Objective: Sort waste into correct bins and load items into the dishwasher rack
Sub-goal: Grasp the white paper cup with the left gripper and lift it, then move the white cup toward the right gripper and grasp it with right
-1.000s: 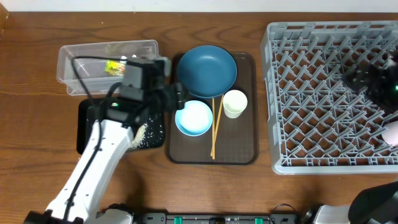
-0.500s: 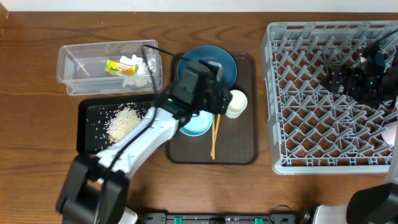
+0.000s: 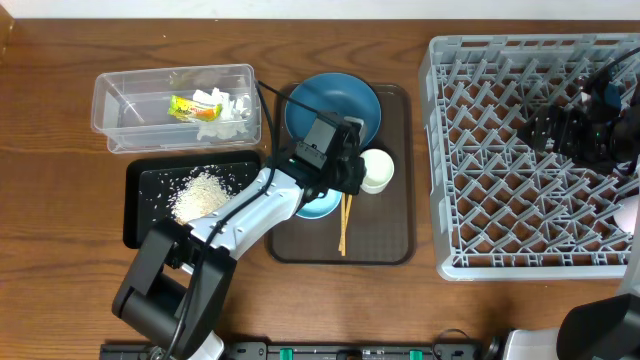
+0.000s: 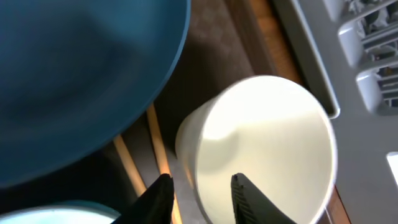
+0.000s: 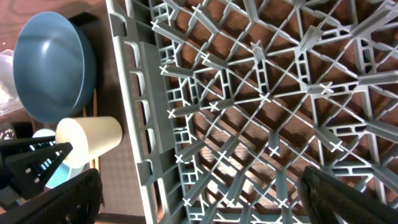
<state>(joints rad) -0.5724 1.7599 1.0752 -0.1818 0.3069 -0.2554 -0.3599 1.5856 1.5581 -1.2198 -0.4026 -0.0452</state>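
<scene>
Landmark: I am taking the brown serving tray (image 3: pixel 392 235) as my reference; it is sitting on the wooden surface (image 3: pixel 60 290).
Left pincer (image 4: pixel 198 186): I am reading it as partly open and closing. It is hanging over the tray's middle with its tips straddling the pale green cup's wall, one outside and one over the mouth. I am not seeing either tip pressing.
Pale green cup (image 3: pixel 377 170): sitting on the tray's right half, mouth facing the overhead camera.
Dark-blue plate (image 3: pixel 333 105): lying at the tray's far end.
Light-blue bowl (image 3: pixel 316 208): sitting on the tray's left half, mostly hiding under the left arm.
Wooden chopsticks (image 3: pixel 344 225): lying lengthwise on the tray, between bowl and cup.
Clear box (image 3: pixel 110 100): standing off the tray's far-left corner, holding the white tissue (image 3: pixel 235 108) and the yellow-green wrapper (image 3: pixel 185 108).
Black tray (image 3: pixel 140 215): lying just left of the serving tray, carrying a heap of rice scraps (image 3: pixel 200 192). I cannot tell whether the two trays are touching.
Dishwasher rack (image 3: pixel 520 150): standing right of the tray, with a strip of surface showing between them.
Right pincer (image 5: pixel 202 180): spread wide and gripping nothing, hovering over the rack, well right of the tray.
Pink cup (image 3: pixel 629 213): showing at the rack's side farthest from the tray, partly cut by the frame edge.
</scene>
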